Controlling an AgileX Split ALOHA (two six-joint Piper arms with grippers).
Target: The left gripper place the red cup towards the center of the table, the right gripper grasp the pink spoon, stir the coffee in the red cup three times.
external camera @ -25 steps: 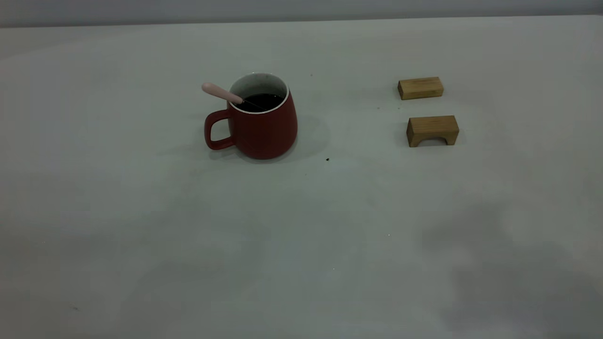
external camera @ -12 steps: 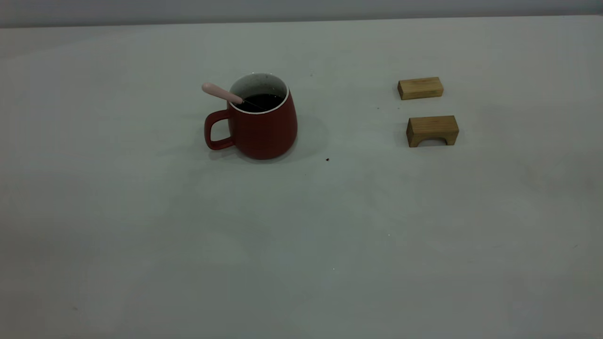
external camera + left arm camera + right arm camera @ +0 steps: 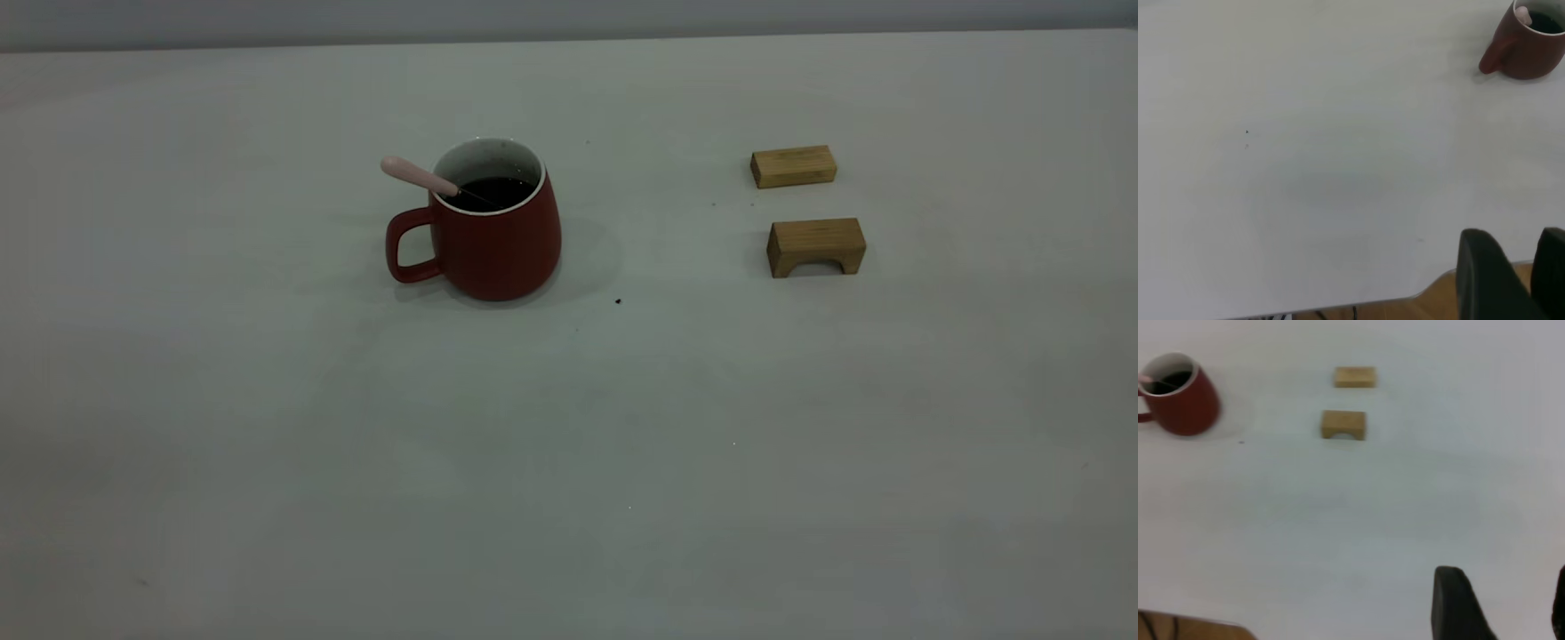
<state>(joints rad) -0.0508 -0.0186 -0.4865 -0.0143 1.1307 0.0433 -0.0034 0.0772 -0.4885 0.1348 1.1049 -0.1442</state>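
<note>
- The red cup (image 3: 498, 236) stands upright on the counter (image 3: 569, 427), a little left of the middle in the exterior view, with its loop handle turned to that view's left.
- The coffee (image 3: 492, 192) fills the lower part of the cup's white inside, dark and nearly black.
- The pink spoon (image 3: 418, 176) leans in the cup: its pale handle rests on the rim above the cup's handle and sticks out up and to the left, while its thin neck runs down into the coffee. The bowl is hidden in the liquid.
- Two tan wooden blocks lie well apart from the cup, to the exterior view's right: a plain flat block (image 3: 793, 166) farther back and an arched block (image 3: 816, 246) nearer the camera, close to each other but not touching.
- The left pincer (image 3: 1510, 280) hangs over the counter's near edge, far from the cup; its two dark fingers stand slightly apart with nothing between them.
- The right pincer (image 3: 1501, 607) is likewise back from the objects, its fingers wide apart and holding nothing.
- Neither arm appears in the exterior view.
</note>
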